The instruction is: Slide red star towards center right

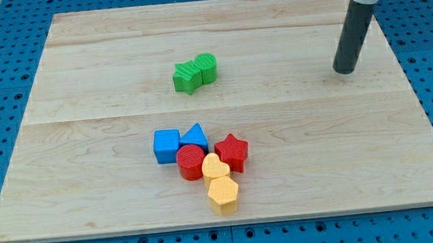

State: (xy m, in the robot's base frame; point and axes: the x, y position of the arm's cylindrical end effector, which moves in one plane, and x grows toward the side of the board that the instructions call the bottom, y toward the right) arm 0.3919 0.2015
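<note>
The red star [232, 151] lies in a cluster of blocks at the lower middle of the wooden board [79, 78]. It touches a yellow heart [215, 169] on its left. My tip [346, 70] rests on the board at the upper right, far above and to the right of the red star and touching no block.
A red cylinder [192, 162], a blue cube [167, 146], a blue triangle [195, 135] and a yellow hexagon [224, 195] crowd the star's left and lower side. A green star [187, 77] and a green cylinder [205, 66] sit at the upper middle.
</note>
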